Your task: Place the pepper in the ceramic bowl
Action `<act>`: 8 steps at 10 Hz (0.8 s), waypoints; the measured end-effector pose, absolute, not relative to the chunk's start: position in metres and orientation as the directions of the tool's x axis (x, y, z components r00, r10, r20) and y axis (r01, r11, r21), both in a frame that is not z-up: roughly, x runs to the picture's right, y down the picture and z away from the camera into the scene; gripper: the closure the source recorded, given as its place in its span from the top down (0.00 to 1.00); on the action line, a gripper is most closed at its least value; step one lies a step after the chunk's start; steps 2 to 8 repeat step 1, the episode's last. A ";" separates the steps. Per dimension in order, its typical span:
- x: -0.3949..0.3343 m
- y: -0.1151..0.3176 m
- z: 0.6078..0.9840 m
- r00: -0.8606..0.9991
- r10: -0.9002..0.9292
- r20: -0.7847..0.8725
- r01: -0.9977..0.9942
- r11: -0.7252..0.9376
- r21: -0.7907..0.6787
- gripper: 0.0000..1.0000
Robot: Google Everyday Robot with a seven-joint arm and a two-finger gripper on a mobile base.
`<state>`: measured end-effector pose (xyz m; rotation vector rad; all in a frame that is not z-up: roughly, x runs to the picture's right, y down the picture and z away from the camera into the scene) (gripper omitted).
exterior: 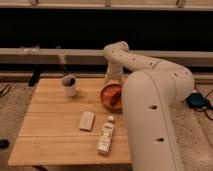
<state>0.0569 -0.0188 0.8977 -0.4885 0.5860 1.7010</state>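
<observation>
The orange ceramic bowl sits at the right side of the wooden table. A dark red pepper lies inside the bowl, in its right part. My gripper hangs just above the bowl's far rim, at the end of the white arm that comes in from the right. The arm hides the bowl's right edge.
A small white cup with dark contents stands at the table's back left. A pale tan block and a white bottle lie in front of the bowl. A dark wall and a ledge run behind the table.
</observation>
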 end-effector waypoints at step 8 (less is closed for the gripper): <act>0.057 -0.019 0.898 -0.201 0.767 -0.609 -0.979 -0.163 0.119 0.80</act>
